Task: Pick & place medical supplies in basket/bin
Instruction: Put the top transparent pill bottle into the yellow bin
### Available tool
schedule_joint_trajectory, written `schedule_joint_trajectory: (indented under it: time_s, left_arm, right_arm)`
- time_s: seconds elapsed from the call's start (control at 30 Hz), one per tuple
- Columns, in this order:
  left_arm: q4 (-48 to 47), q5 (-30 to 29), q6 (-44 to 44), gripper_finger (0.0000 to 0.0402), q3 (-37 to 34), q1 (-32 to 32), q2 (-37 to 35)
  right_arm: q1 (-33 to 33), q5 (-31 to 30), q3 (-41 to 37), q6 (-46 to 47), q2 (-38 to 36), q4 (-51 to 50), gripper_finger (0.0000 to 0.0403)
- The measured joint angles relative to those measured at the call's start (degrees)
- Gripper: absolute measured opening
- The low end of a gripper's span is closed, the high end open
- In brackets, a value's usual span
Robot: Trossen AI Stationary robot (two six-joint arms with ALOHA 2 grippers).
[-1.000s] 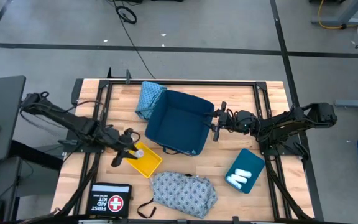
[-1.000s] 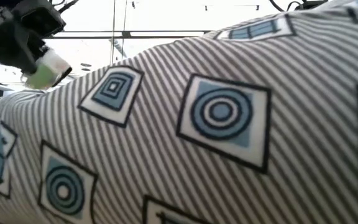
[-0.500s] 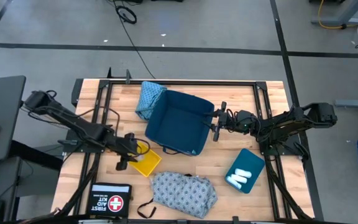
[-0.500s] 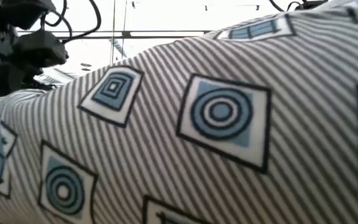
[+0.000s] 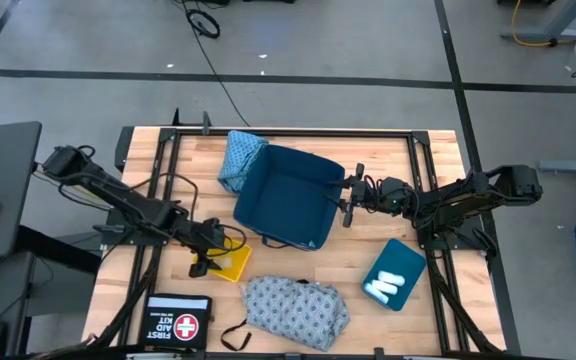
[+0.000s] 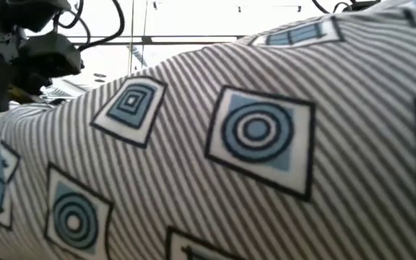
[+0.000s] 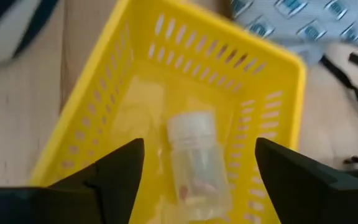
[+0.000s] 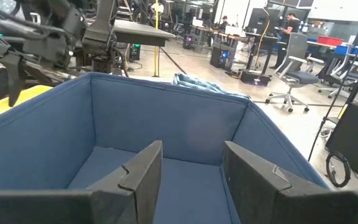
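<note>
My left gripper [image 5: 208, 257] [image 7: 199, 144] hangs open over the yellow basket [image 5: 236, 265] [image 7: 185, 43]. A clear bottle with a white cap [image 7: 194, 162] lies on the basket's floor between the fingers, apart from both. My right gripper [image 5: 346, 195] [image 8: 192, 146] is open and level at the right rim of the dark blue bin [image 5: 288, 200], with both fingers reaching over it. A teal-blue cloth [image 5: 240, 155] leans against the bin's far left corner. The grey-blue patterned garment [image 5: 296, 310] lies near the front edge and fills the low view [image 6: 251, 144]. My right gripper's fingers [image 8: 143, 177] reach level from the table's right over the bin's near rim [image 8: 42, 202]. I cannot tell whether they touch the rim.
A teal tray [image 5: 393, 272] holding white rolls [image 5: 383, 287] sits at the front right. A black first aid kit [image 5: 178, 322] lies at the front left, near the basket. A black strap [image 5: 236, 335] trails from the garment.
My left gripper has gone down and toward the table's near edge into the yellow basket, carrying a pale bottle. It has let go, and the bottle now lies on the basket's floor.
</note>
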State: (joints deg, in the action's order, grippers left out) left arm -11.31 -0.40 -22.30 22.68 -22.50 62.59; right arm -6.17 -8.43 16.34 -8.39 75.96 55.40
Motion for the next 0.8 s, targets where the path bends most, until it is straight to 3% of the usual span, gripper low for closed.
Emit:
schedule_joint_trajectory:
  time_s: [0.33, 0.47, 0.7, 0.8]
  left_arm:
    - [-0.2, -7.1, 2.6, 0.0235, 2.6, 0.0, 0.0]
    - [-1.2, -9.0, 2.5, 0.0173, 2.6, 0.0, 0.0]
    - [-1.1, -7.0, 1.7, 0.0021, 2.6, 0.0, 0.0]
    - [-1.1, -5.5, 1.3, 0.0005, 2.6, 0.0, 0.0]
  right_arm:
    - [0.0, 0.0, 0.0, 0.0, 0.0, -1.2, 0.0176]
    - [0.0, 0.0, 0.0, 0.0, 0.0, -2.1, 0.0176]
    - [0.0, 0.0, 0.0, 0.0, 0.0, -2.2, 0.0176]
    - [0.0, 0.0, 0.0, 0.0, 0.0, -2.2, 0.0176]
